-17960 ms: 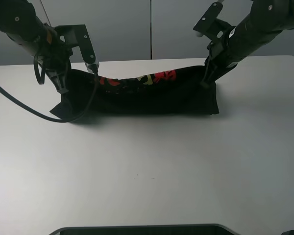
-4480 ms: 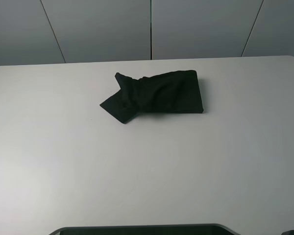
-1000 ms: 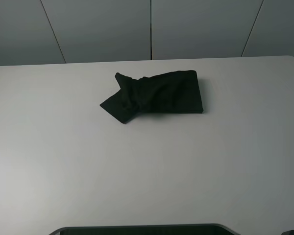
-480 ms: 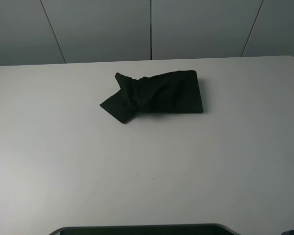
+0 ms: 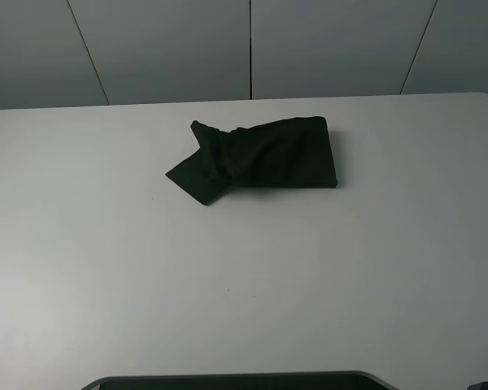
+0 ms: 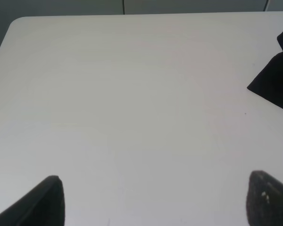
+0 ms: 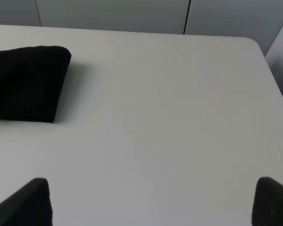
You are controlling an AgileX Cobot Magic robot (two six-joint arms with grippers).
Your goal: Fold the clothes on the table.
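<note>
The black T-shirt (image 5: 260, 158) lies folded into a compact bundle on the far middle of the white table (image 5: 228, 284), with a pointed flap sticking out at its left end. Its print and neck label are hidden. No arm shows in the exterior high view. In the left wrist view my left gripper (image 6: 158, 202) is open and empty over bare table, well away from the shirt's flap (image 6: 276, 80). In the right wrist view my right gripper (image 7: 153, 202) is open and empty, away from the shirt's squared end (image 7: 26, 82).
Grey wall panels (image 5: 252, 49) stand behind the table's far edge. A dark edge (image 5: 228, 382) runs along the bottom of the exterior high view. The table's rounded corners show in the left wrist view (image 6: 16, 23) and the right wrist view (image 7: 254, 42).
Earlier both grippers held the shirt's ends above the table; the arms have since left the exterior view and the shirt lies folded. Nothing has moved in the last second.
</note>
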